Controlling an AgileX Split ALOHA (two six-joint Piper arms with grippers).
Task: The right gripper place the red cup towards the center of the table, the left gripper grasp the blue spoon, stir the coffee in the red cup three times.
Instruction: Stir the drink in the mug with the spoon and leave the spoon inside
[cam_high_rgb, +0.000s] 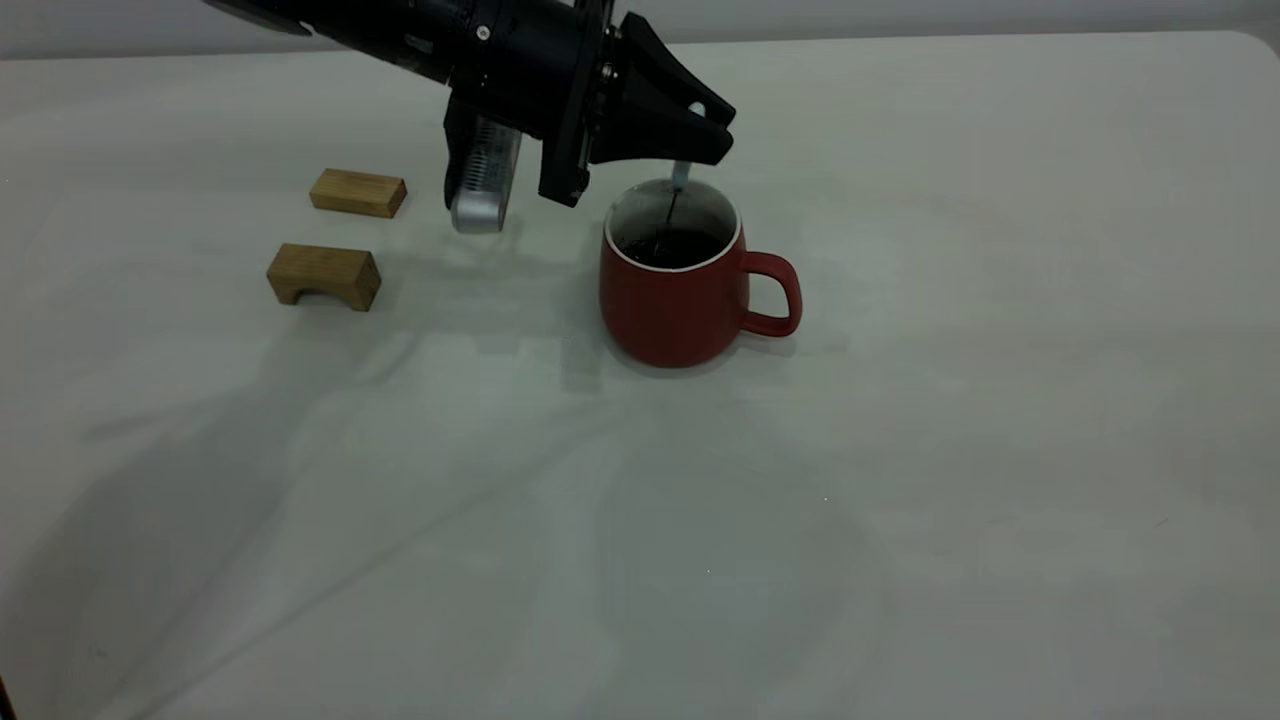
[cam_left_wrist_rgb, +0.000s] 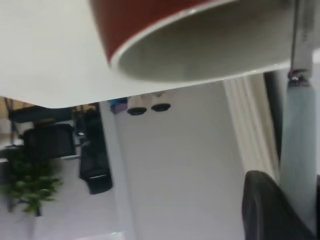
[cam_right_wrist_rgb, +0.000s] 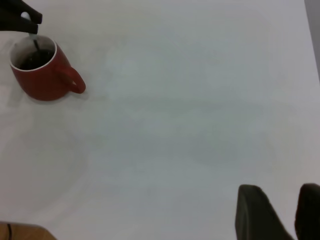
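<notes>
The off-white table (cam_high_rgb: 900, 450) is filling the exterior view, and a plant (cam_left_wrist_rgb: 27, 185) and dark equipment are showing beyond its edge in the left wrist view. At the left, two wooden blocks (cam_high_rgb: 357, 192) are lying well apart from the mug, one flat and one arch-shaped (cam_high_rgb: 323, 275). Right of them, the left gripper (cam_high_rgb: 700, 135) is hanging just above the red cup (cam_high_rgb: 675, 300), its fingers clamping the pale handle of the blue spoon (cam_high_rgb: 680, 176). The spoon's metal neck is dipping into the coffee (cam_high_rgb: 672, 247) near the far side of the rim. The cup is standing upright near the table's middle, its handle pointing right. The right gripper (cam_right_wrist_rgb: 285, 212) is hovering well apart from the cup, its fingers (cam_right_wrist_rgb: 255, 210) standing slightly apart, holding nothing.
</notes>
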